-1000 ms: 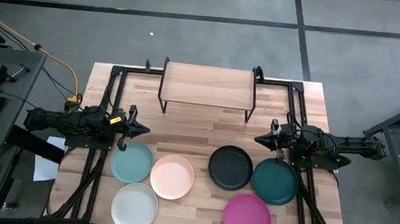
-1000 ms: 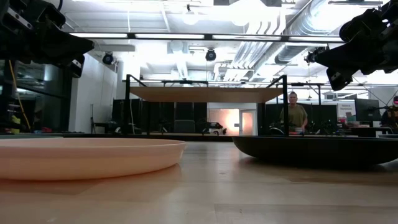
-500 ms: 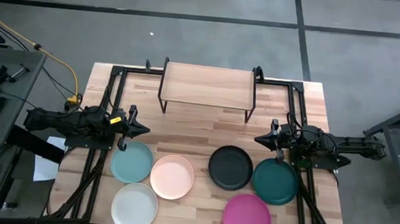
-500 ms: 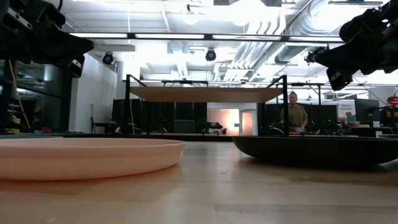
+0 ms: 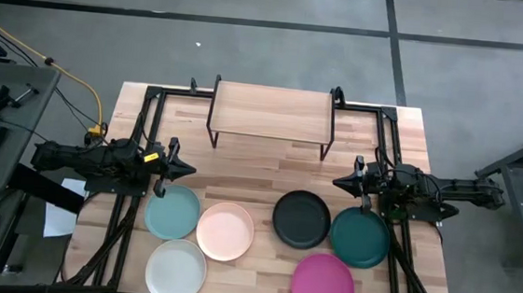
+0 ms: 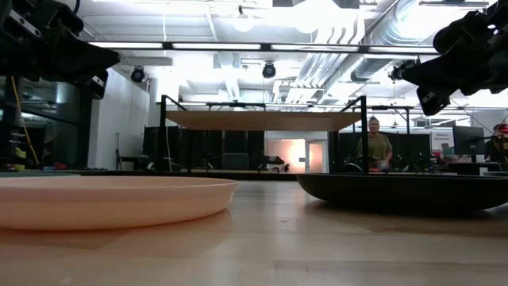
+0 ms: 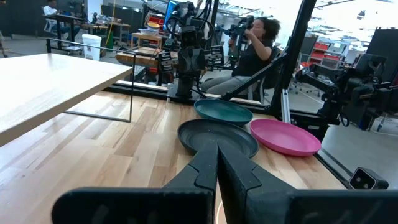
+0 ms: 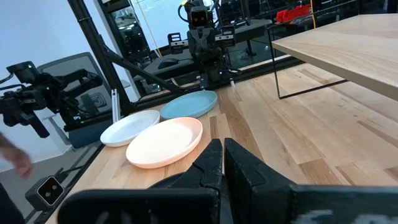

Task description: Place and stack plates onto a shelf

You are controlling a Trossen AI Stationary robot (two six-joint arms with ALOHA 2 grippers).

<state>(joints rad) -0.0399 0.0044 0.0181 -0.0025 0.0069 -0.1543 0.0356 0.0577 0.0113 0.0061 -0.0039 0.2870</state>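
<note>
Six plates lie flat on the table (image 5: 269, 170), none on the shelf (image 5: 271, 111) yet; task not begun by the look of it.

Layout, high view: light teal plate (image 5: 172, 212), peach-pink plate (image 5: 225, 231) and white plate (image 5: 176, 270) grouped on the left arm's side; black plate (image 5: 301, 218), dark teal plate (image 5: 359, 237) and magenta plate (image 5: 323, 284) on the right arm's side. Neighbouring rims touch or nearly so. Shelf stands at the far edge, centred, top bare, well apart from all plates.

Left gripper (image 5: 185, 169) hangs above the table just beyond the light teal plate, fingers pressed together, nothing held (left wrist view confirms). Right gripper (image 5: 341, 184) hangs just beyond the dark teal plate, beside the black one, likewise closed and empty.

Handling, est.: plates look rigid, light, matte, so prob. not very slippery. They sit flat w/ low raised rims, so the only hold is a pinch across the rim, one finger inside, one under the lip. Crowded rims limit approach; take the free outer edge. Thin pinch means tilt risk in carry.

People visible in the room beyond; not involved.
</note>
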